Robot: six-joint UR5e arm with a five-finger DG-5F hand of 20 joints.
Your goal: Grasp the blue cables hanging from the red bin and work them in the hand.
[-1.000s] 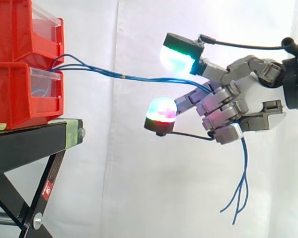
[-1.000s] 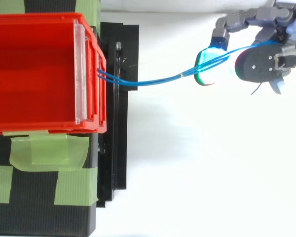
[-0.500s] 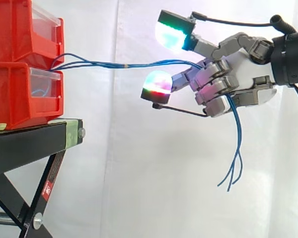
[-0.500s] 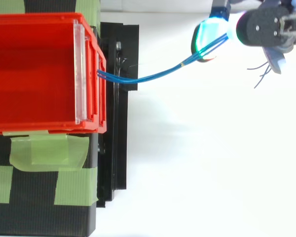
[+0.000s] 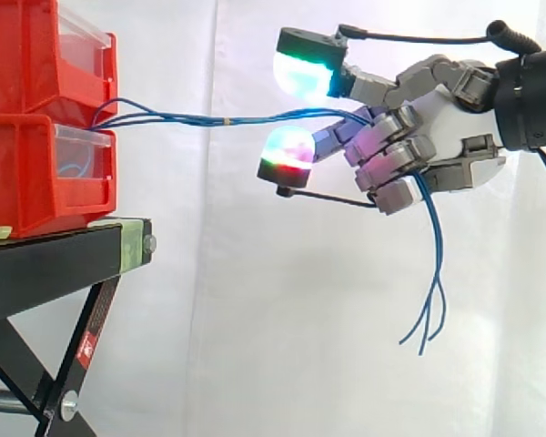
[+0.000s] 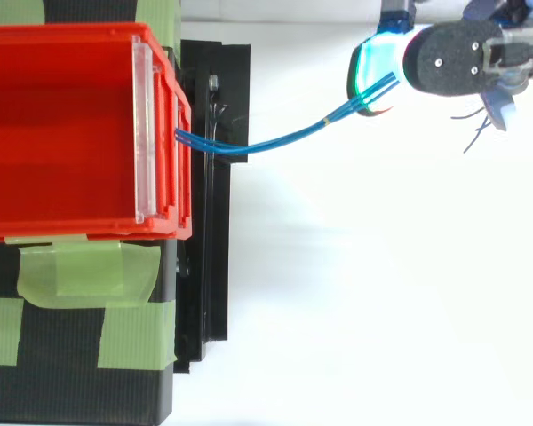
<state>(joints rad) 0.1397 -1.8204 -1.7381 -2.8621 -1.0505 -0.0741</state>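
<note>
Thin blue cables (image 5: 218, 119) (image 6: 275, 142) run from the front of the red bins (image 5: 36, 118) (image 6: 62, 133) rightward, nearly level, into my hand (image 5: 437, 137) (image 6: 462, 62). My hand sits to the right of the bins at their height, its fingers curled round the cables. The loose cable ends (image 5: 429, 282) hang down below the palm. One glowing fingertip pad (image 5: 305, 73) sticks out above the cables and another fingertip pad (image 5: 287, 155) lies just below them.
The stacked red bins rest on a black stand (image 5: 64, 264) with green tape (image 6: 89, 275) on its top. A white curtain hangs behind. Open space lies between the stand and my hand, and below it.
My hand rose and shifted slightly toward the bins, so the cables now run nearly level instead of sloping down. The loose ends swung with it.
</note>
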